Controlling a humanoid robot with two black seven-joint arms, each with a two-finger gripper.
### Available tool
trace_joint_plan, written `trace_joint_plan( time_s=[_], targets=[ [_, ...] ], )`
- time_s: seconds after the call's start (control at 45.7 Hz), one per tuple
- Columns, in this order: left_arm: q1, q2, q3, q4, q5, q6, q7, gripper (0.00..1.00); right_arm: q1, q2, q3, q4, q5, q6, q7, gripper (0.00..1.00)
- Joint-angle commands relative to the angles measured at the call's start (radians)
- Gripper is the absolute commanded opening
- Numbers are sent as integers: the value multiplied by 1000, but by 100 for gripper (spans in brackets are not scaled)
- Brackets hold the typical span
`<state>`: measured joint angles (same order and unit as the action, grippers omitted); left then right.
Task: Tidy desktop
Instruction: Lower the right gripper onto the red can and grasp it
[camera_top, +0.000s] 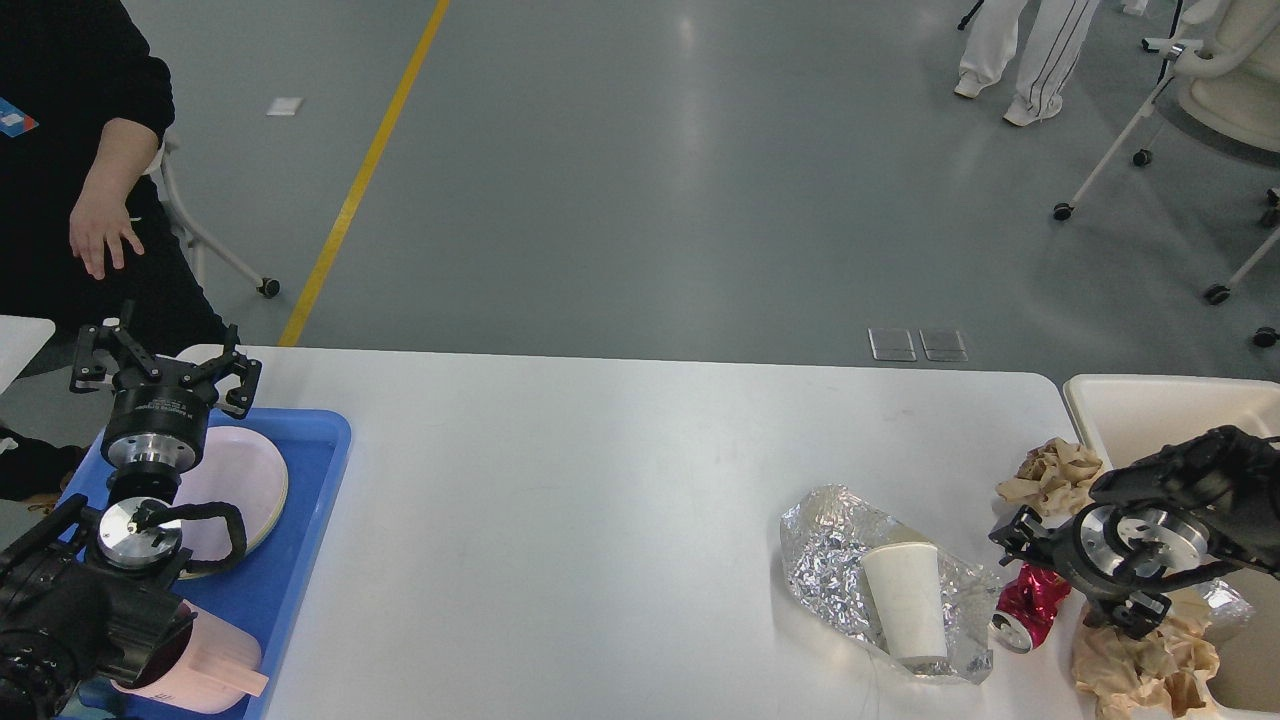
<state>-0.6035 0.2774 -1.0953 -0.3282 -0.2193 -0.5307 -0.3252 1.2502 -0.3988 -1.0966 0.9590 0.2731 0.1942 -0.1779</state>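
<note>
One view, from the head. Desktop (620, 500): white, fills the lower frame, middle bare.

Left edge: blue tray (300, 560) holding a pale plate (255, 480) and, at its near end, a pink cup (215, 660) lying on its side. Left gripper (165, 365): above the tray's far end, fingers spread wide, holding nothing.

Right side: sheet of crumpled foil (830, 550) with a white paper cup (905, 600) lying on it, mouth towards the far edge. Just right of the foil, a crushed red can (1030, 605). Brown paper wads: one (1050, 475) near the far right, one (1140, 670) at the near right corner.

Right gripper (1020, 540): just above the can, seen end-on and dark; open or closed, cannot tell.

Cream bin (1150, 410): beside the desktop's right end.

Person (100, 225): standing beyond the far left corner.
</note>
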Motion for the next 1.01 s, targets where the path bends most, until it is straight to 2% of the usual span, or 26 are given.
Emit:
trace_joint_plan(
  time_s=[0.0, 0.219, 0.35, 0.416, 0.547, 0.569, 0.613, 0.766, 0.985],
  targets=[
    [1, 0, 0, 0, 0, 0, 0, 96, -15, 0, 17, -3, 0, -21, 0, 99],
    [1, 0, 0, 0, 0, 0, 0, 96, -37, 9, 26, -8, 2, -68, 0, 97],
    [1, 0, 0, 0, 0, 0, 0, 96, -38, 11, 27, -6, 2, -72, 0, 85],
    [-1, 0, 0, 0, 0, 0, 0, 96, -38, 11, 27, -3, 2, -72, 0, 72],
    [1, 0, 0, 0, 0, 0, 0, 96, -38, 11, 29, 7, 3, -61, 0, 21],
    [1, 0, 0, 0, 0, 0, 0, 96, -38, 11, 29, 9, 3, -61, 0, 13],
    [-1, 0, 0, 0, 0, 0, 0, 96, -38, 11, 34, 9, 3, -61, 0, 6],
    [1, -1, 0, 0, 0, 0, 0, 96, -31, 14, 41, 7, 3, -64, 0, 0],
    [1, 0, 0, 0, 0, 0, 0, 96, 34, 14, 47, 18, 3, -55, 0, 0]
  ],
)
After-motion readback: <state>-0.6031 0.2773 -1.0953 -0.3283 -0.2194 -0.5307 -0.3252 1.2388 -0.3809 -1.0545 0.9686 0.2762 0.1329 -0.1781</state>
